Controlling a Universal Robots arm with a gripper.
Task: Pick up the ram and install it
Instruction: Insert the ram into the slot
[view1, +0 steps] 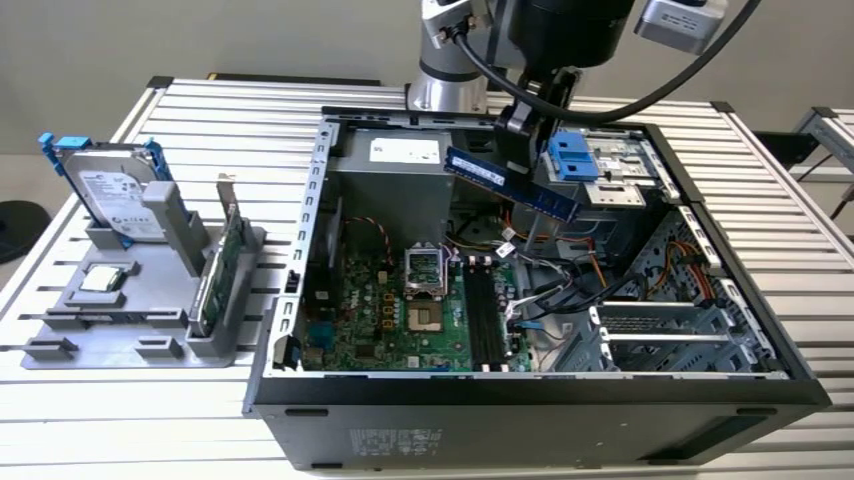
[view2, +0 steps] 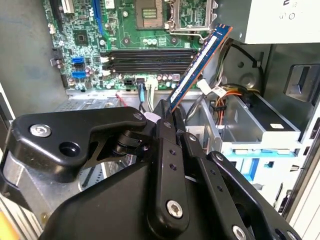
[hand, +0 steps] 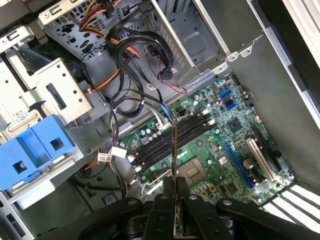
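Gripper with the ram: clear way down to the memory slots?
Likely yes: the gripper holds the ram above the open case; the memory slots look empty, cables beside them, not across.

Blue ram (view1: 514, 182), green motherboard (view1: 400, 320), black gripper (view2: 169, 108), blue drive latch (view1: 571, 158), silver slatted table (view1: 134, 440)

Bare metal case (view1: 320, 230), smooth ram (view1: 474, 167)

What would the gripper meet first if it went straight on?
Probably the memory slots; the ram in the gripper points at them and would touch first. Depth is unclear.
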